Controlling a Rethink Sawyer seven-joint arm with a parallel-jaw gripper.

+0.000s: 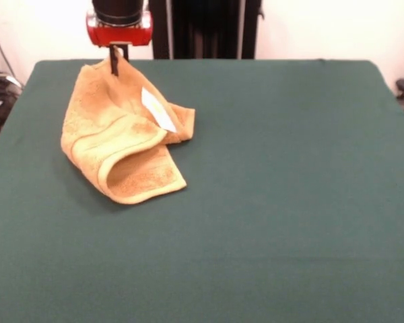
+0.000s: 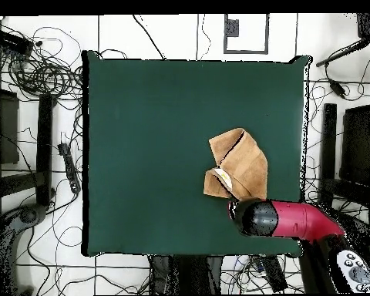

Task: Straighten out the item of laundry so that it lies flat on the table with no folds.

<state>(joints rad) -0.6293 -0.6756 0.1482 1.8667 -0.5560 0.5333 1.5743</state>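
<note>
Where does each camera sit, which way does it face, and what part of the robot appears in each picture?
Front view: across the table from the robot, facing it; shows the end effector at the towel's far corner, below the red wrist.
Overhead view: above the table, looking straight down; shows the red arm reaching in from the bottom right.
Both share the folded towel, the green table and the arm's end.
</note>
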